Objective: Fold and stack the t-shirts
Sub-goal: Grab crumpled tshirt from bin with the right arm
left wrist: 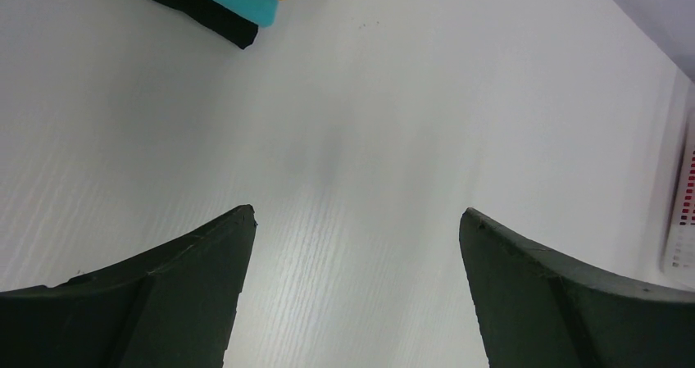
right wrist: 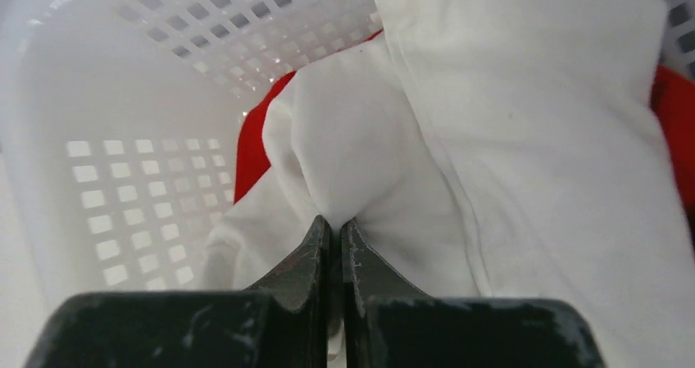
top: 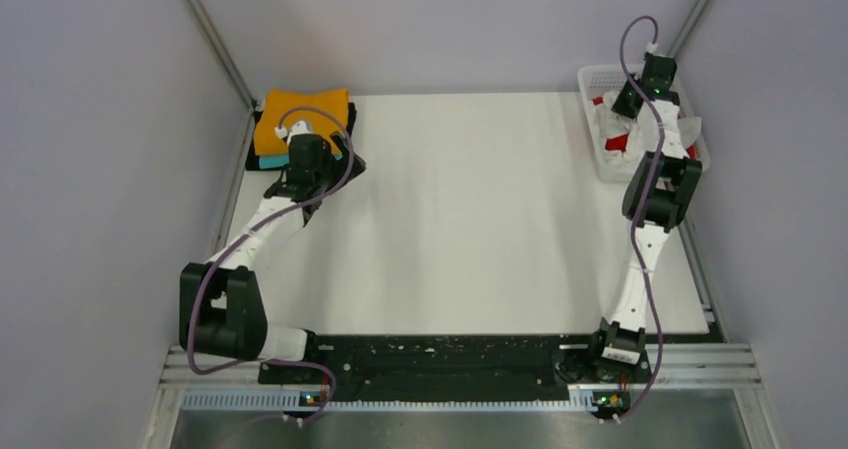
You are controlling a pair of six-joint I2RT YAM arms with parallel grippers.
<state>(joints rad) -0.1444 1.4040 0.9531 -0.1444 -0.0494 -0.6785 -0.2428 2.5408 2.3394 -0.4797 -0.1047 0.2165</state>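
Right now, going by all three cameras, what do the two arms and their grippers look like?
The left arm and right arm both have white links between chunky black joints, each trailed by a looping purple cable. The left gripper and right gripper have dark, tapering wedge-shaped fingers; the right's are scuffed with whitish marks.
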